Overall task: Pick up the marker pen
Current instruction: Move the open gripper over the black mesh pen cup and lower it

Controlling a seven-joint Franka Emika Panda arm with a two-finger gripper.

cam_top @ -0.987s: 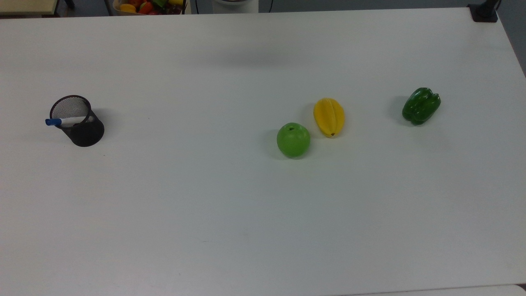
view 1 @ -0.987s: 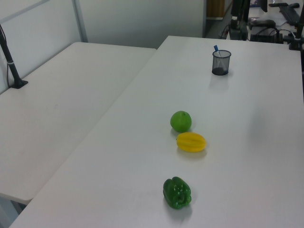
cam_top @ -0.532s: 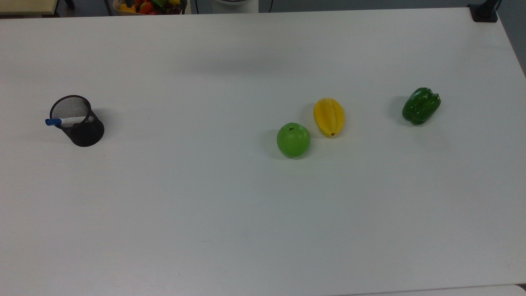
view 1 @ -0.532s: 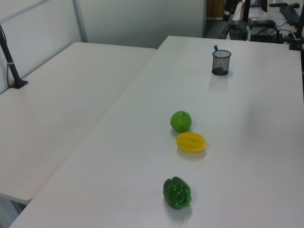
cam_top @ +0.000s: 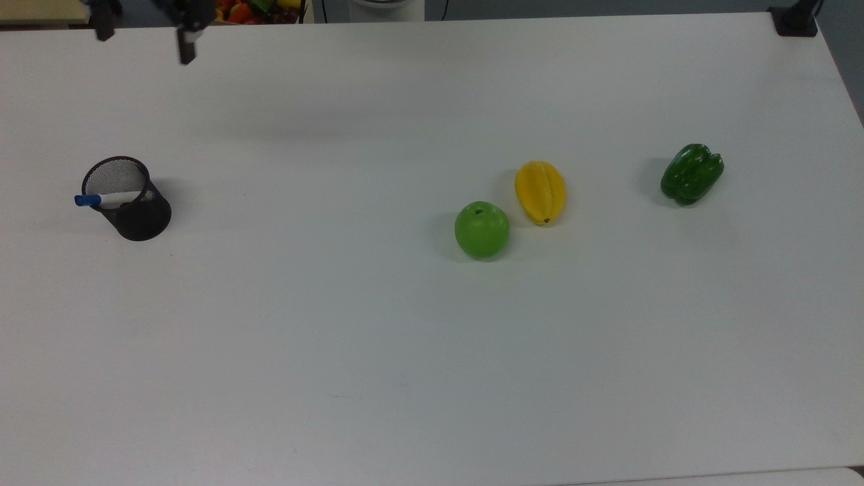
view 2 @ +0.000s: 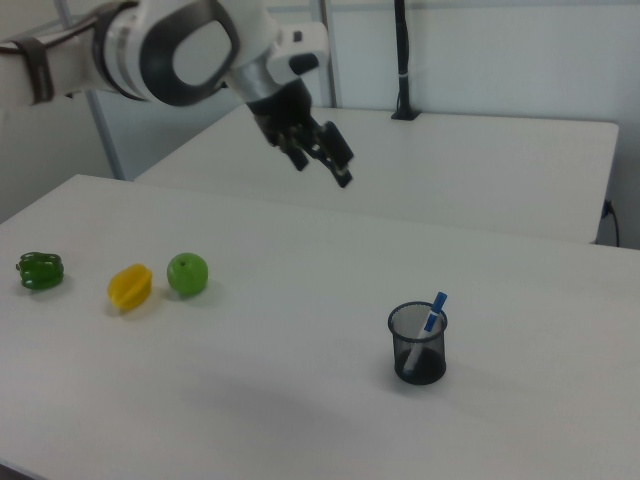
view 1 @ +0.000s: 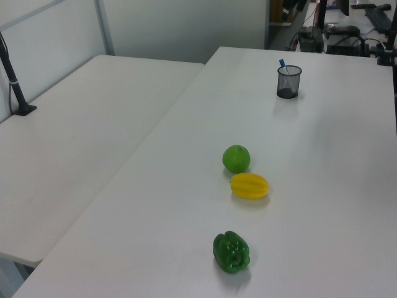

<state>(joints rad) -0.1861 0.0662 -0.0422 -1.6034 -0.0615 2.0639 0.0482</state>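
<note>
While standing in a black mesh cup [cam_top: 128, 202], the slim marker pen [cam_top: 108, 198] leans.

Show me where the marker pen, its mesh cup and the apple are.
marker pen [cam_top: 88, 200]: top view, blue cap.
mesh cup [cam_top: 143, 221]: top view, black outer wall.
apple [cam_top: 482, 231]: top view, green middle.

No readable text, labels, brands, numbers or signs in any view. Marker pen [view 2: 432, 312] barrel: no legible print. Mesh cup [view 2: 419, 345] below gripper [view 2: 322, 157]: unmarked. Arm casing above gripper: no visible lettering. Table [cam_top: 432, 351]: plain white, unmarked.
</note>
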